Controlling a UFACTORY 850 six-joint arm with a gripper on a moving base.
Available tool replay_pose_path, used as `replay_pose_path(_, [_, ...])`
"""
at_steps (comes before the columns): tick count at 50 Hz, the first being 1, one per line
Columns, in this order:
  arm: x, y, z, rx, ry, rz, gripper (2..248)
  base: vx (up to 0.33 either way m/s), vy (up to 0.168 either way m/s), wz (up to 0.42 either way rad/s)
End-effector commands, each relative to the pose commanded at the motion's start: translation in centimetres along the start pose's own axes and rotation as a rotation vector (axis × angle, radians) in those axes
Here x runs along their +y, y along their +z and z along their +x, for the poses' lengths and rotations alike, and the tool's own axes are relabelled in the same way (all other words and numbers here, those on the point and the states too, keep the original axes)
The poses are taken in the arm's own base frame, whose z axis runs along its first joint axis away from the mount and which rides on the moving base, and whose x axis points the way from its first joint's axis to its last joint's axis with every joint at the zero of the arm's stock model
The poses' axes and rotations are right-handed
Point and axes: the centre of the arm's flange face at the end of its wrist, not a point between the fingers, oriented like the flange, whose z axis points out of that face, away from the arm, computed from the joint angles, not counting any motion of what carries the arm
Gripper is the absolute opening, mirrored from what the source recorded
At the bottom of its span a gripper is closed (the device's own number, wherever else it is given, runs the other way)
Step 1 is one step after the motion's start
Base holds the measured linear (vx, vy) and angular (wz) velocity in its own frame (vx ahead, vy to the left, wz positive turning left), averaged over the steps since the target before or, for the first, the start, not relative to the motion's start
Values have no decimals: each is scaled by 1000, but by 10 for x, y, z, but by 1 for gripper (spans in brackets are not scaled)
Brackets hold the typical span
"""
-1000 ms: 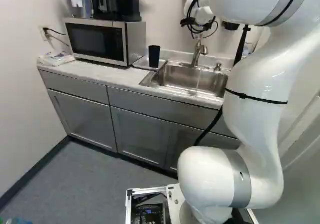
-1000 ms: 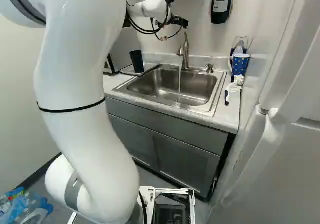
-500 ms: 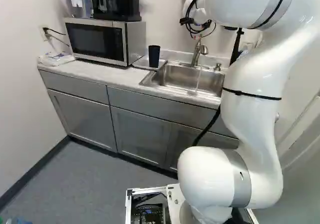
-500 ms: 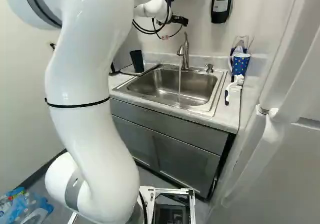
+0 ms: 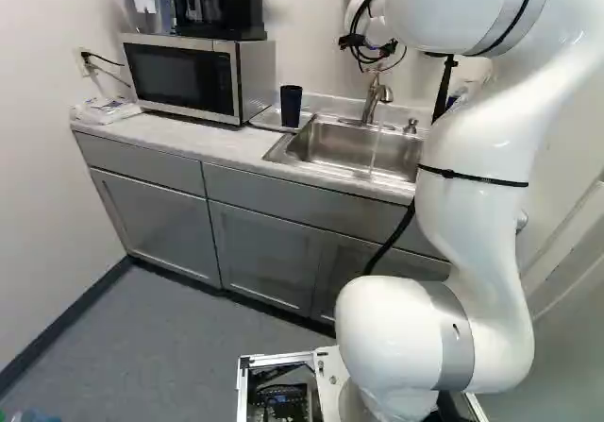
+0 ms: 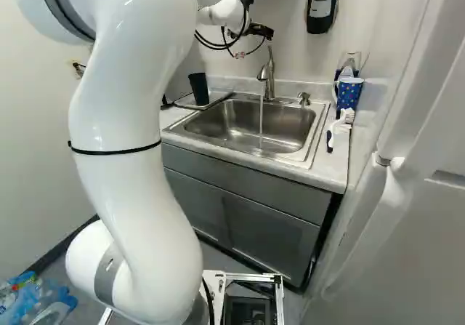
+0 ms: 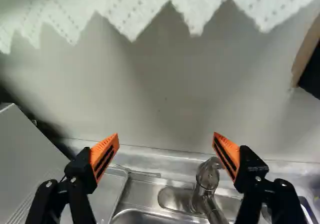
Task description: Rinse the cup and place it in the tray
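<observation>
Two orange-padded fingers [image 7: 104, 157] are being held wide apart, so the hand [image 6: 260, 30] is hanging released, at the upper middle of the right base view. In the wrist view, the faucet [image 6: 269, 81] is being framed between the fingers, and white paper [image 7: 150, 8] with a jagged edge is being seen ahead of them. A stream of water [image 6: 261, 125] is being let down from the faucet into the sink [image 6: 236, 118], at the centre of the right base view. Just beside the sink, the black cup [image 5: 291, 107] is being carried by the tray [image 5: 268, 117], at the upper middle of the left base view. The microwave [image 5: 184, 77] is being supported by the surface [image 5: 198, 139] at the upper left. A blue dotted mug [image 6: 349, 94] is being shown at the upper right of the right base view.
</observation>
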Motion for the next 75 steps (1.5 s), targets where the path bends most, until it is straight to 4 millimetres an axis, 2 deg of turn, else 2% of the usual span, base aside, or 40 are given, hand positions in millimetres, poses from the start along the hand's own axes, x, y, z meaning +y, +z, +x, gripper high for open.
replay_pose_path(46, [2, 1, -8, -88, 1, -1, 247, 0, 0, 0])
replay_pose_path(75, [5, -18, -16, -150, 3, -5, 247, 0, 0, 0])
